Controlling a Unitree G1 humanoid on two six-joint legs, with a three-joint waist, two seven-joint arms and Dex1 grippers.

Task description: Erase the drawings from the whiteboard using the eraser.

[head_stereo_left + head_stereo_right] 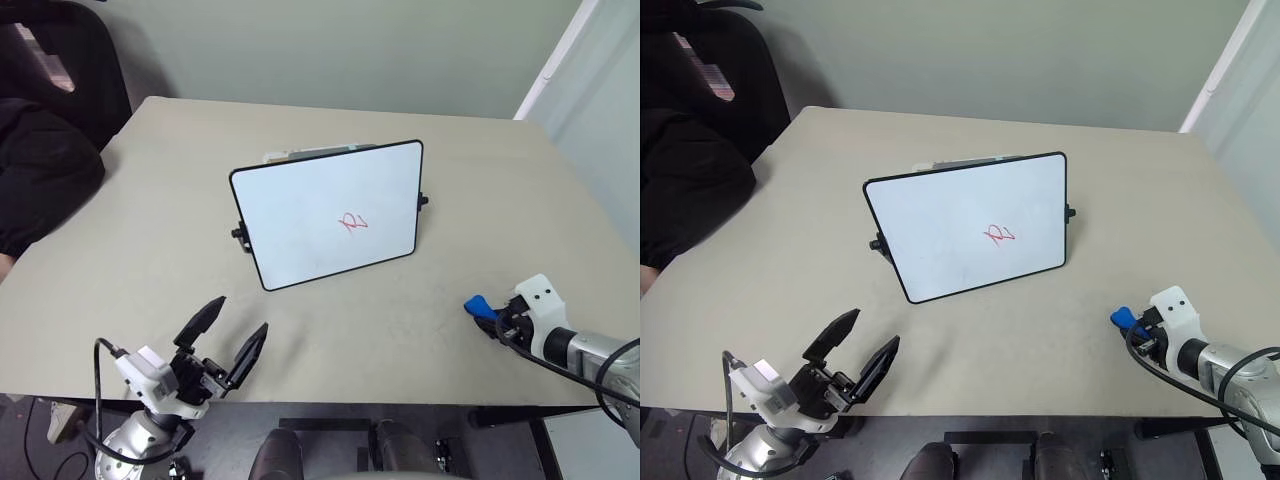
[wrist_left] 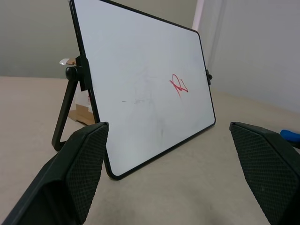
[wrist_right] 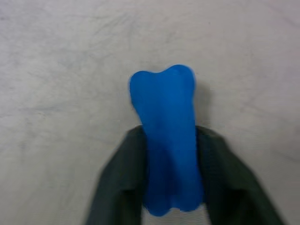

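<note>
The whiteboard [image 1: 320, 215] stands propped on its stand in the middle of the table, tilted back. A small red scribble, the drawings [image 1: 353, 223], sits right of its centre and also faces the left wrist view [image 2: 178, 85]. The blue eraser [image 3: 168, 136] is pinched between the fingers of my right gripper [image 1: 490, 312], low over the table at the near right; its blue tip [image 1: 476, 304] sticks out toward the board. My left gripper [image 1: 225, 345] hovers open at the near left, pointing at the board with nothing between its fingers.
The beige table [image 1: 150, 230] has bare room all round the board. Some flat cardboard or paper [image 1: 300, 154] lies behind the board. A dark office chair [image 1: 50, 120] stands at the far left corner. The near table edge runs just under both grippers.
</note>
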